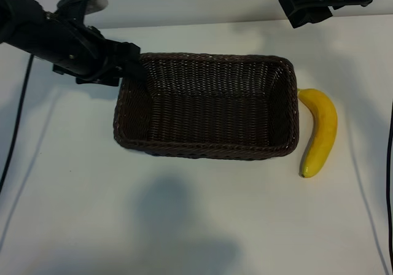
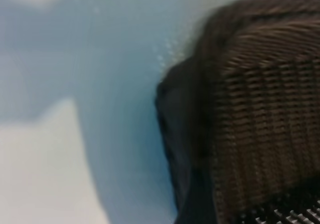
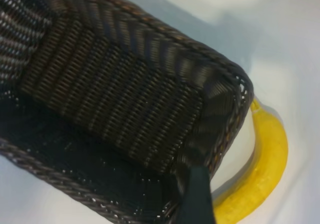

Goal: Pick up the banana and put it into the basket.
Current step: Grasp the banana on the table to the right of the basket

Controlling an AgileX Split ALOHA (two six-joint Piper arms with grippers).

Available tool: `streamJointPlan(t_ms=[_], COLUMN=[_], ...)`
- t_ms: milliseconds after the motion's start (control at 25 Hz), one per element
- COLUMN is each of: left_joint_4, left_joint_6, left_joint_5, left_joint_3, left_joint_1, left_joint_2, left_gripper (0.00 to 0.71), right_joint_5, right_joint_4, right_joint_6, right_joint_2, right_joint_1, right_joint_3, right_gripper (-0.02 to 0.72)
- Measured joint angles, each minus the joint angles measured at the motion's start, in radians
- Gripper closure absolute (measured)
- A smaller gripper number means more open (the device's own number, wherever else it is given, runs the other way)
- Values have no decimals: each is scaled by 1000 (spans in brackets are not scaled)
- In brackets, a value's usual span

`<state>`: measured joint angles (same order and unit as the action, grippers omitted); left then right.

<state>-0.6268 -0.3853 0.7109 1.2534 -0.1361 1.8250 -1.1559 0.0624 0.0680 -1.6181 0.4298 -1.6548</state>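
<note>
Your basket sits mid-table with nothing in it; the banana lies on the table just beside its right wall; your left gripper hangs open at its far-left corner; your right gripper, far right, is open, holding nothing.

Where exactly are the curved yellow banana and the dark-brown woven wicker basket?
Curved yellow banana [image 1: 323, 127], exterior view: middle of its body, on the table right of the basket.
Dark-brown woven wicker basket [image 1: 202, 147], exterior view: near rim, midway along.
</note>
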Motion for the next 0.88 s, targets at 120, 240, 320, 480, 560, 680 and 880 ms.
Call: streamJointPlan(t_ms=[120,240,320,480,560,680,880], left_joint_4=[27,64,76,79,78,77,79], left_joint_6=[9,20,20,2,-4,-17,-57], left_joint_5=[54,98,117,147,163,192,275], left_joint_3=[0,0,0,0,0,0,0], left_joint_1=[19,25,25,29,29,29,29], left_joint_2=[-27,-60,-92,-175,-215,-263,-334], left_gripper=[95,94,94,96,96,97,96], right_joint_5=[0,0,-1,-1,-1,-3,-31], right_joint_4=[0,0,0,0,0,0,-19], right_joint_6=[0,0,0,0,0,1,7], right_joint_2=[0,0,0,0,0,0,0], right_joint_1=[0,0,0,0,0,0,0], right_joint_3=[0,0,0,0,0,0,0], right_gripper=[98,98,98,98,98,98,98])
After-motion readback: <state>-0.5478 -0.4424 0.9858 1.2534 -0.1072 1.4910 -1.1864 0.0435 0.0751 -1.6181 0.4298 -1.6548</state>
